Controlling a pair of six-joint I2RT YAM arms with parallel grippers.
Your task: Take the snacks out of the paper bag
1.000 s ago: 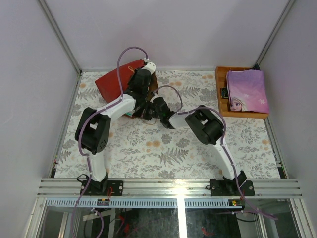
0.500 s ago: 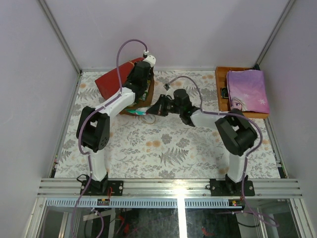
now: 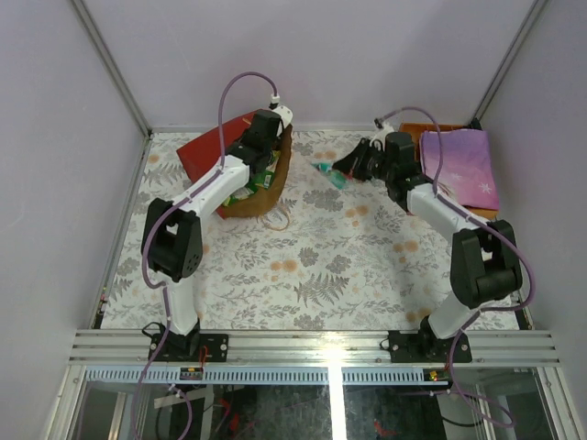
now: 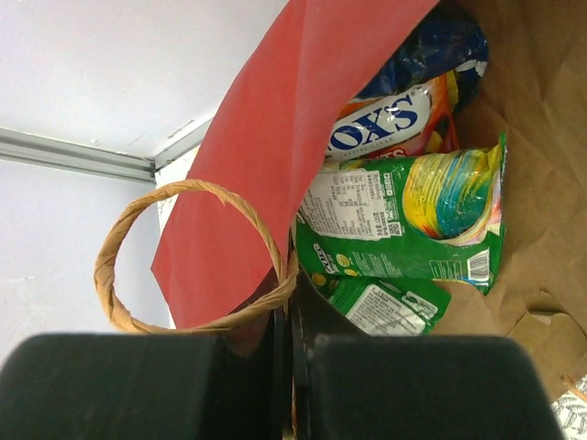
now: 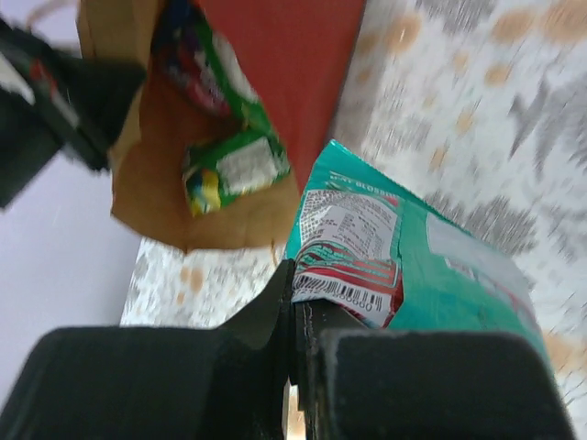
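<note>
Teal packet (image 5: 413, 266), edge-pinched in the right gripper (image 5: 295, 307), may slip free; left gripper (image 4: 292, 321) clamps the paper bag (image 4: 266, 119).

White-shelled left arm (image 3: 215, 183) with bulky black joints, its black base bolted onto the ribbed aluminium rail (image 3: 312, 346); matching white-and-black right arm (image 3: 438, 207); a lilac cable (image 3: 225, 101) trails along each; blocky matte-black fingers (image 4: 138, 385).

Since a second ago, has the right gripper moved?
Yes. The right gripper, shut on a teal packet, swung rightward from the paper bag toward the wooden tray.
</note>
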